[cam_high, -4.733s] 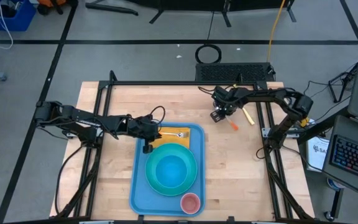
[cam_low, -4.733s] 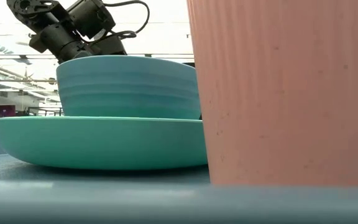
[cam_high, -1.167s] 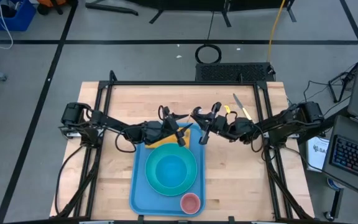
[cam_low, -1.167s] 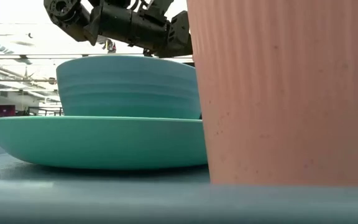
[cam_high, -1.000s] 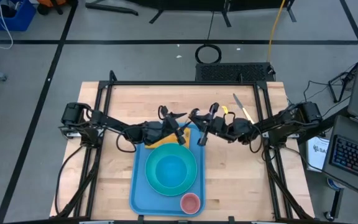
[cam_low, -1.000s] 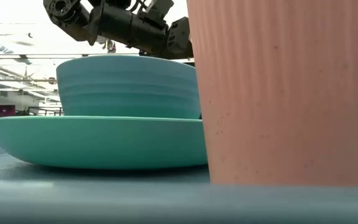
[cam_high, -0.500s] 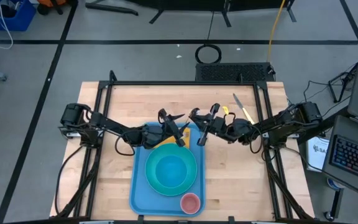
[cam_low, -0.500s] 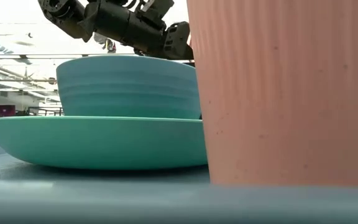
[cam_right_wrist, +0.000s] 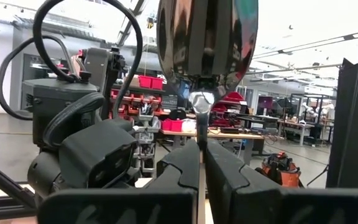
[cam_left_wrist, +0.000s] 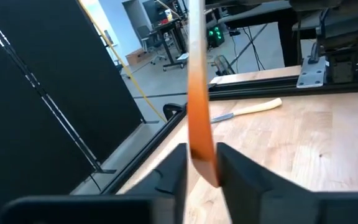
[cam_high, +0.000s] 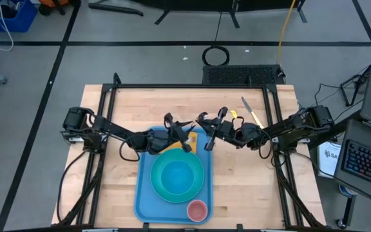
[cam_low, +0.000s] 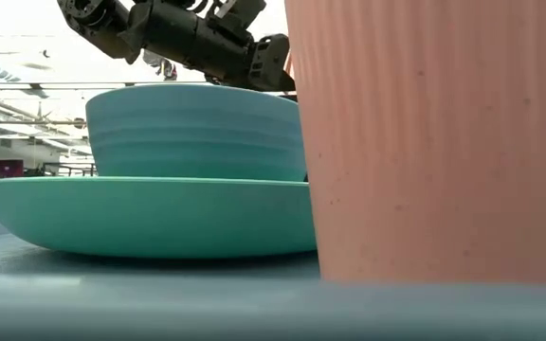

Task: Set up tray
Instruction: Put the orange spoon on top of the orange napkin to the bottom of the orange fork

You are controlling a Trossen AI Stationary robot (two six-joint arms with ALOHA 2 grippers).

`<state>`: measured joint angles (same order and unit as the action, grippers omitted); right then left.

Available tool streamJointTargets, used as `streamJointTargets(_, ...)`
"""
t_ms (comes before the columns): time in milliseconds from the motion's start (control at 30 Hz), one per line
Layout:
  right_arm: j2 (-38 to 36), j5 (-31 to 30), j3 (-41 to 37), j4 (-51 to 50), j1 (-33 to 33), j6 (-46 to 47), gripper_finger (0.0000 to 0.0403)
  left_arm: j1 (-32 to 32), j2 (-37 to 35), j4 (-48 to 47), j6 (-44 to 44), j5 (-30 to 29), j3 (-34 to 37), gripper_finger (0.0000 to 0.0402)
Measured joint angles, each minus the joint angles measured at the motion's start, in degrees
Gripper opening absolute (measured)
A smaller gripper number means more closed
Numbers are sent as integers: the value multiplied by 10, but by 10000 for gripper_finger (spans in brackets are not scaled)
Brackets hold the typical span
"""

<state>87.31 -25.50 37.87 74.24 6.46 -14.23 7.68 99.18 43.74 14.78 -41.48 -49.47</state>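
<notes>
High view: left gripper [cam_high: 185, 136] has narrowed onto the spoon [cam_left_wrist: 198, 118], smooth orange handle (right gripper [cam_high: 209, 139] pinches its shiny metal neck), over the tray [cam_high: 143, 201].

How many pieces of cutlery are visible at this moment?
3: a spoon held by the right gripper over the tray's far end, a knife lying on the table behind it, and a fork partly visible on the yellow napkin. Others may be hidden under the arms.
</notes>
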Motion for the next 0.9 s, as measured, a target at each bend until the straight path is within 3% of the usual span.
streamJointTargets(167, 0, 1, -1, -3, 0, -2, 0, 7, 0, -1, 21, -10, 0, 15)
streamJointTargets(400, -1, 4, -2, -3, 1, -5, 2, 9, -6, -18, 21, 12, 0, 10)
streamJointTargets(900, -9, 32, 0, -49, -2, -48, 66, -9, -154, -353, -115, 117, 0, 7)
